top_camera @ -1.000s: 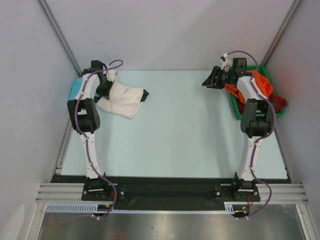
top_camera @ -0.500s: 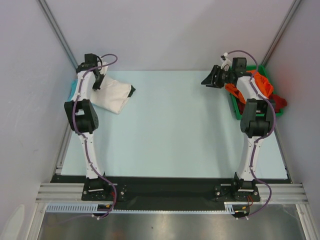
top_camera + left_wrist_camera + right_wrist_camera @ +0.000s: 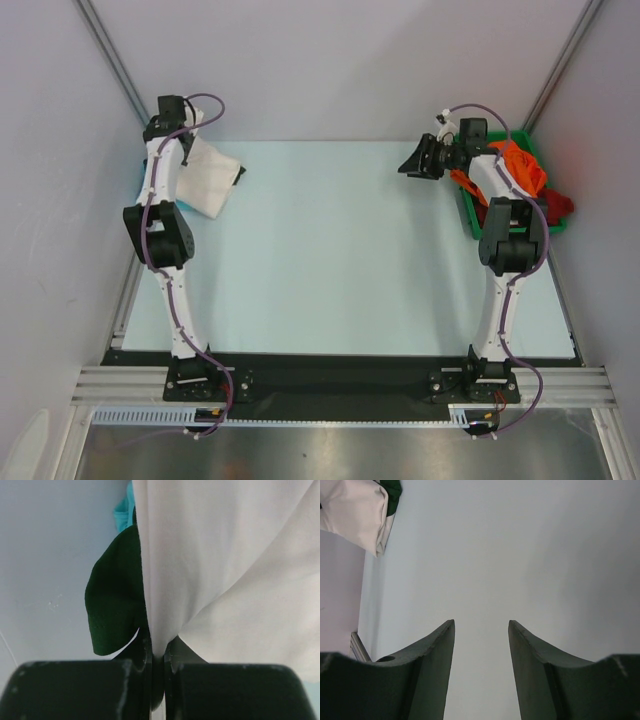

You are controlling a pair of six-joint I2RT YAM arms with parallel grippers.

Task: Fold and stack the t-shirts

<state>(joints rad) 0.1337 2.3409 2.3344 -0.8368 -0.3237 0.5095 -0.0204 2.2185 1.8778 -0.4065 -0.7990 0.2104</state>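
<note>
On the bench (image 3: 340, 260), the cream t-shirt (image 3: 212, 178) hangs pinched in the closed left gripper (image 3: 157, 655) and trails to its right. A teal t-shirt (image 3: 122, 512) lies just beyond. The right gripper (image 3: 481, 645), wide and empty, is well apart.

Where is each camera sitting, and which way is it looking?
Top external: high up behind the robot, looking down on the table; the left arm and right arm show whole, bases at the bottom.
Left wrist: on the left arm, looking along the left gripper, shut on the cream shirt, close up.
Right wrist: on the right arm, looking across the table past the open right gripper.
Shared: all three views show the cream shirt.
</note>
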